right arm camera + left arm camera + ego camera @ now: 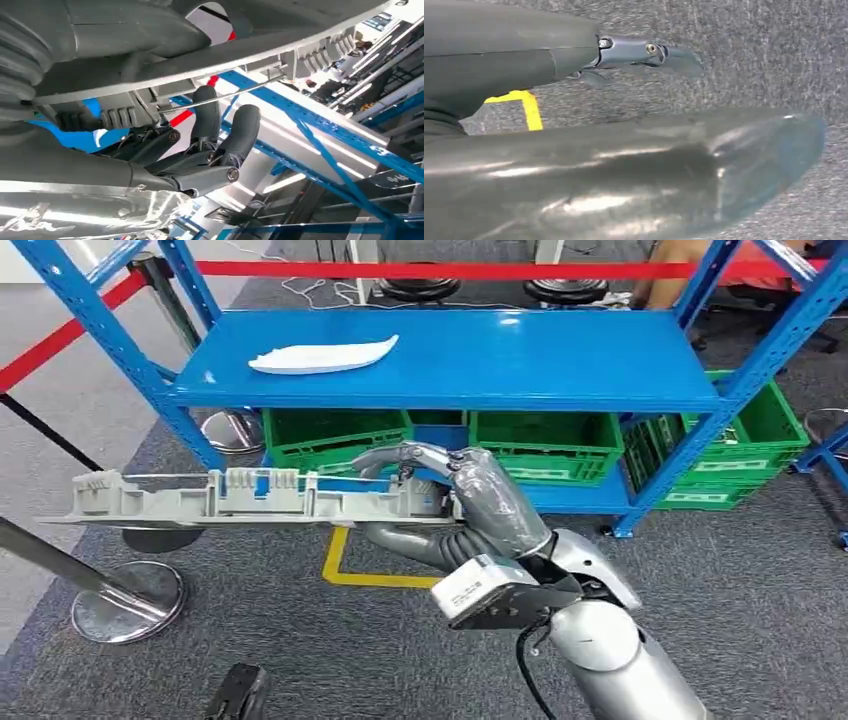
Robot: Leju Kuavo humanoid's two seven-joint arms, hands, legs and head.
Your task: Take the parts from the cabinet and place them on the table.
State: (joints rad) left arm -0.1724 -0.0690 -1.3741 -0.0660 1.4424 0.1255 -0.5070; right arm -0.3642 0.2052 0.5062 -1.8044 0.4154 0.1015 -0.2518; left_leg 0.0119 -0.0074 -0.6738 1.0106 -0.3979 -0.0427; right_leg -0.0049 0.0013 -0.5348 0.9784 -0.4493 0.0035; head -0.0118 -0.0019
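While the right hand [440,480] grips one end of the long grey part [240,500], fingers curled around it, the part juts level to the robot's left, in front of the blue rack [450,365] and off its shelf. A white part [322,355] lies on the shelf. Green crates [545,445] sit underneath. A stanchion base [125,600] stands on the carpet below the grey part's far end. Left hand [644,52] over carpet; finger state: cannot tell.
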